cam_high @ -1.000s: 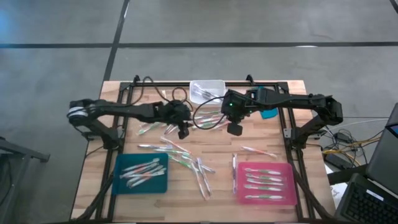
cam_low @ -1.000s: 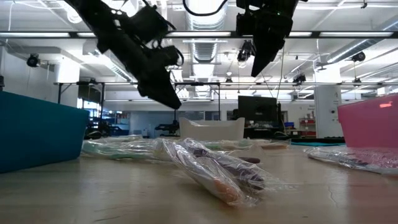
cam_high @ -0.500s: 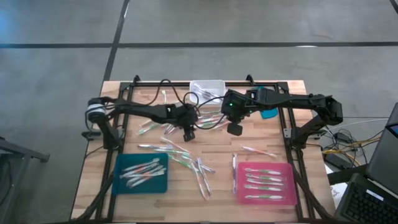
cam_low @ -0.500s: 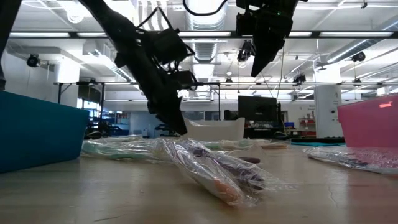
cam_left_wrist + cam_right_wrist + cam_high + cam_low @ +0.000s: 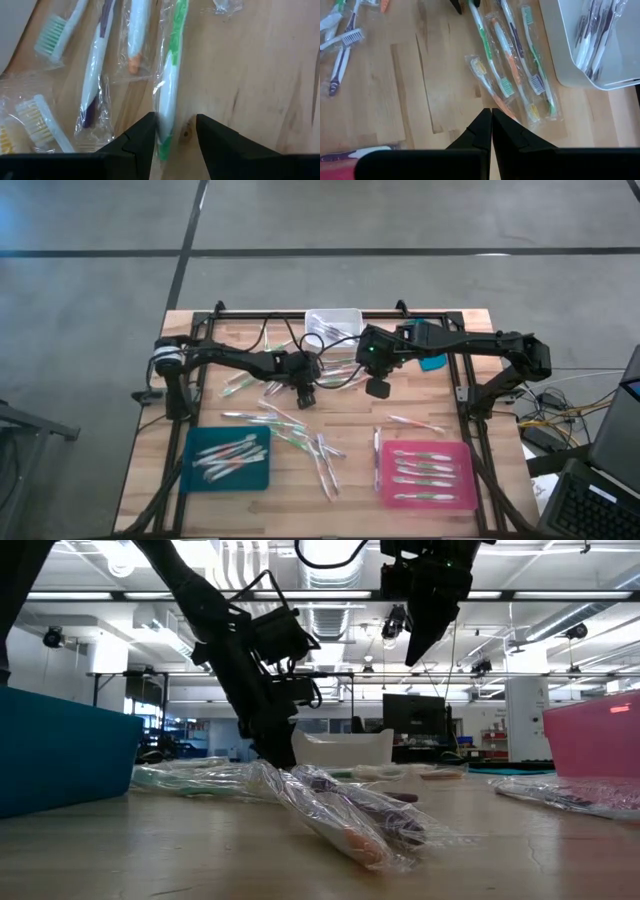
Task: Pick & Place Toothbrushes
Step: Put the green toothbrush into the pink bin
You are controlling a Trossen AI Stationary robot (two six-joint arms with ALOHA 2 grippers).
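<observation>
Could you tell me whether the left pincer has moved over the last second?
Yes. In the high view the left pincer has barely shifted, but in the low view it has come down lower onto the wrapped toothbrushes.

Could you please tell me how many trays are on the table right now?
2. The teal tray sits at the table's near left corner and the pink tray at the near right, each holding toothbrushes. The white bin at the far edge is not counted.
</observation>
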